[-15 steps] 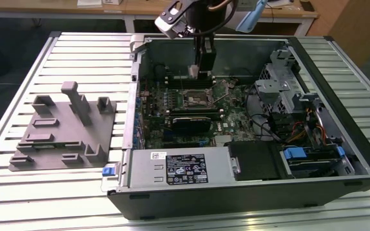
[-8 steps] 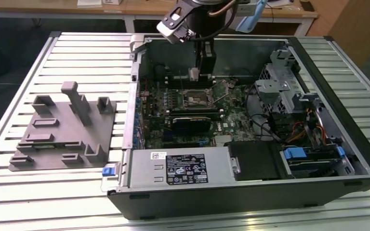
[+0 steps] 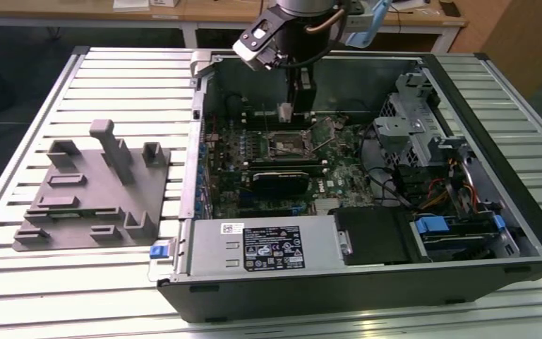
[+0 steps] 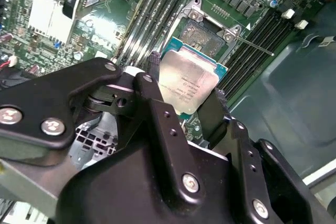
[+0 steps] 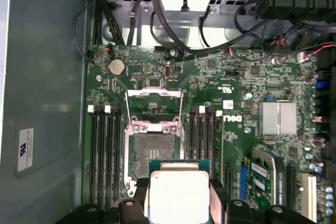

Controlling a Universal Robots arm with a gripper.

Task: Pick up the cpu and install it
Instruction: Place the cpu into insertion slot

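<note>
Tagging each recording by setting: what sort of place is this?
Likely a robotics lab or workshop: an open computer case lies on a slatted metal table, wooden desks stand behind, and the hand holds the cpu over the motherboard.

Count, this frame. You have one gripper (image 5: 178,188), and one cpu (image 5: 178,200) clamped between its fingers. One open socket (image 5: 152,153) just past the fingertips. One computer case (image 3: 365,296) around the gripper. One black expansion card (image 3: 281,180) near the gripper. One grey tray (image 3: 82,219) well apart from the gripper, outside the case. One coin cell (image 5: 116,66) beyond the socket.
</note>
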